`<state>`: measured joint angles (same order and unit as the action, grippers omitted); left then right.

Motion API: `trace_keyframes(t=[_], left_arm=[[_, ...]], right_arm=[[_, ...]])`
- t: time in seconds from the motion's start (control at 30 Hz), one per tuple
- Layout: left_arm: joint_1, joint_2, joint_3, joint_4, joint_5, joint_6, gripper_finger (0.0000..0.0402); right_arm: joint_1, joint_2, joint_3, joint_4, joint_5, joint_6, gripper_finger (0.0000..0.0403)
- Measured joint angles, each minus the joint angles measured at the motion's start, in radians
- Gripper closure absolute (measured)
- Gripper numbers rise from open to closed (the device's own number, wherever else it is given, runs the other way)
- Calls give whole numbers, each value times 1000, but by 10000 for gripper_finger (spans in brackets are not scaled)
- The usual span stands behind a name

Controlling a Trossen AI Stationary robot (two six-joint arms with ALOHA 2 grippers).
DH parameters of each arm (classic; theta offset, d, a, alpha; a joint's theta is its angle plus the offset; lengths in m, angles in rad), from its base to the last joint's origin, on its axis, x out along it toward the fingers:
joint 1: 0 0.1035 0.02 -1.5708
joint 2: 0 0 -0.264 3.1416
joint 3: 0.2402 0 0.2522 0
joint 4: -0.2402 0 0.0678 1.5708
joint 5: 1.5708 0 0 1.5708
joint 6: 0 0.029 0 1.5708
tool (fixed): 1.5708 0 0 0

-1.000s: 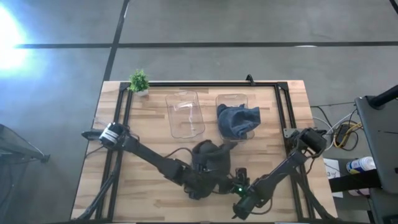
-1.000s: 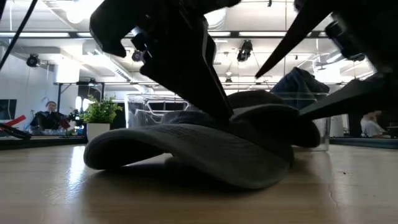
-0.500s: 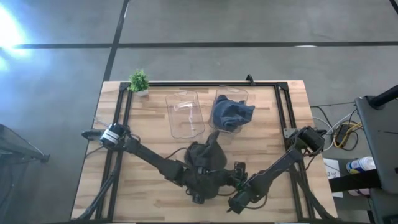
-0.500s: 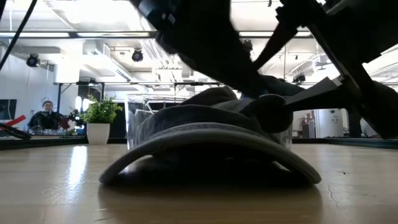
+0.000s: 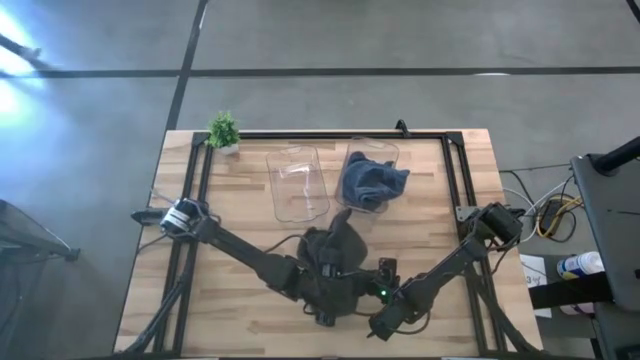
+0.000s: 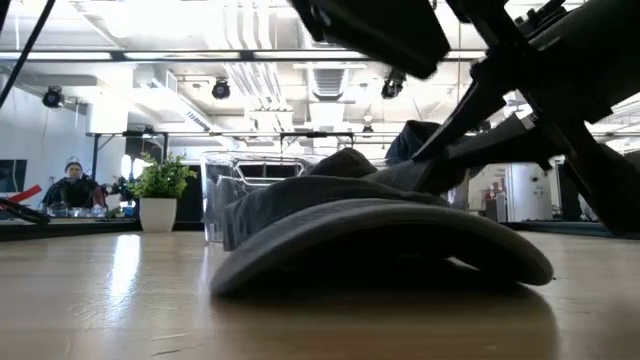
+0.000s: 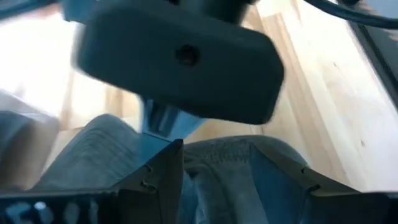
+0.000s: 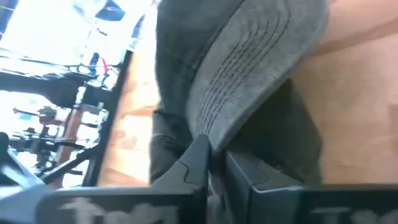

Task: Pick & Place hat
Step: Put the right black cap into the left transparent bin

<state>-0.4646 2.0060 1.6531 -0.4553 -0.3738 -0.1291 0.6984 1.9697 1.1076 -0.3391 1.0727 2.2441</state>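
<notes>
Near table's front edge, below clear plastic bin [image 5: 299, 182]: dark grey fabric cap [image 5: 335, 262]. Right gripper [image 8: 214, 163] clamped on brim; left gripper [image 7: 214, 180] fingers apart over crown. Soft, light, floppy; stiff brim best hold.

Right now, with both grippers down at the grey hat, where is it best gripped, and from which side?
Probably the brim edge. The grey hat lies on the table with its stiff brim arching up off the wood, so fingers can close across it from the front, low and level. The right gripper already pinches that edge; the left gripper straddles the softer crown.
</notes>
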Motion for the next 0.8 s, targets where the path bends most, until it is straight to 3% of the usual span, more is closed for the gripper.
trace_keyframes(t=[0.33,0.8], left_arm=[[-41,-89,111,-159,-118,-108,226],[-131,-314,111,-444,-433,-397,226]], right_arm=[[48,-19,26,-3,29,-75,388],[94,-227,53,5,70,-473,389]])
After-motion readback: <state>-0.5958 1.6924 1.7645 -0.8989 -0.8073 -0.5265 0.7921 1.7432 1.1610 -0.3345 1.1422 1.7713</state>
